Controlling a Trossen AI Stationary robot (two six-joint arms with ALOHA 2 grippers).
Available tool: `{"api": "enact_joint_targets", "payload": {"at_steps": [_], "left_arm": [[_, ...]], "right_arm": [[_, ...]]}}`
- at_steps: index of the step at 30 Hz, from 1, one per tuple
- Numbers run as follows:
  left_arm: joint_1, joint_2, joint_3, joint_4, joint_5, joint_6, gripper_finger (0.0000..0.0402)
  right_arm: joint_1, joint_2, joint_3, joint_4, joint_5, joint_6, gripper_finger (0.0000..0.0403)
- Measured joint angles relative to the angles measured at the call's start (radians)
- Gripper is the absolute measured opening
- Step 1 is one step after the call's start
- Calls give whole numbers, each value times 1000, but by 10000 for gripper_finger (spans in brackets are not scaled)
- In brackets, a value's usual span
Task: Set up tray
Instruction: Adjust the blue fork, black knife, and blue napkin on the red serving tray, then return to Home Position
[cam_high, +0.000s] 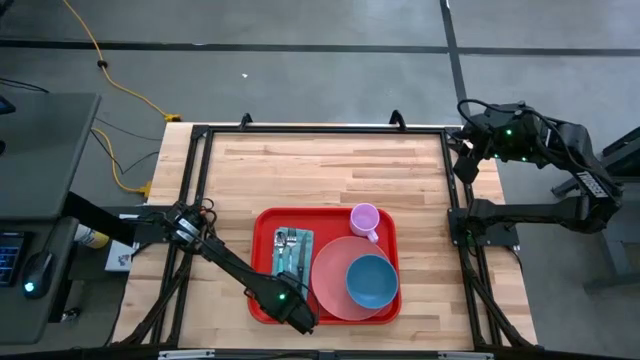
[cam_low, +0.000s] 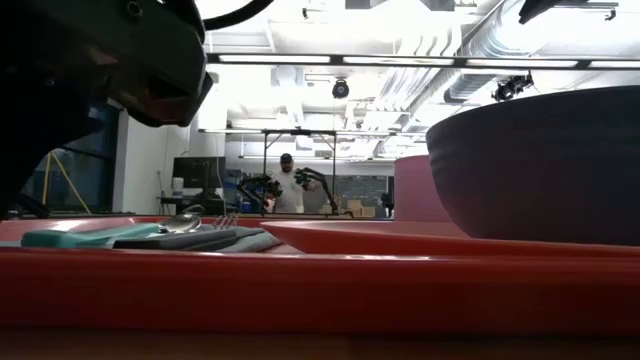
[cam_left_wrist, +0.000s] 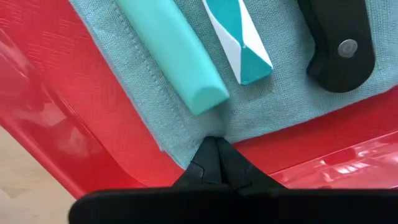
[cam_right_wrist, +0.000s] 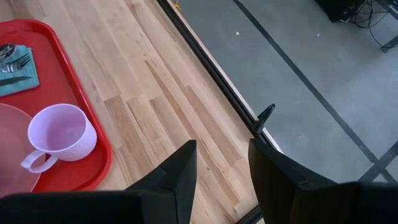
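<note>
The left gripper is pinched shut on the near edge of the grey-green cloth napkin, probably to straighten it under the cutlery. The big flat red plastic tray, low rim and rounded corners, sits at about 6 o'clock on the wooden table. It's loaded: round pink plate with a blue bowl at 3 o'clock, lilac mug at 1. The right gripper is parked open, way off at the table's 2 o'clock corner.
</note>
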Motion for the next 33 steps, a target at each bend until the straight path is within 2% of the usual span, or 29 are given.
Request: {"api": "enact_joint_targets", "payload": {"at_steps": [2,10,13,15,17,19,22,27,33], "left_arm": [[0,3,25,-31,-4,0,8],[0,-18,220,-337,-52,7,8],[0,-29,321,-449,-125,9,24],[-1,-39,401,-489,-249,13,39],[-1,-59,450,-486,-444,84,46],[0,-84,500,-491,-657,152,44],[0,-133,538,-487,-911,274,27],[-1,-247,519,-495,-1115,487,9],[9,-389,480,-492,-1313,734,59]], "right_arm": [[0,0,0,0,0,-6,124],[0,0,0,0,0,-18,124],[0,0,0,-1,-1,-18,124],[0,0,0,-1,-2,-19,124],[0,-3,0,-2,-9,-25,124],[0,-8,0,-1,-26,-26,124],[0,-37,0,8,-92,-31,124],[0,-146,0,75,-233,-7,124],[0,-303,1,179,-289,114,124]]}}
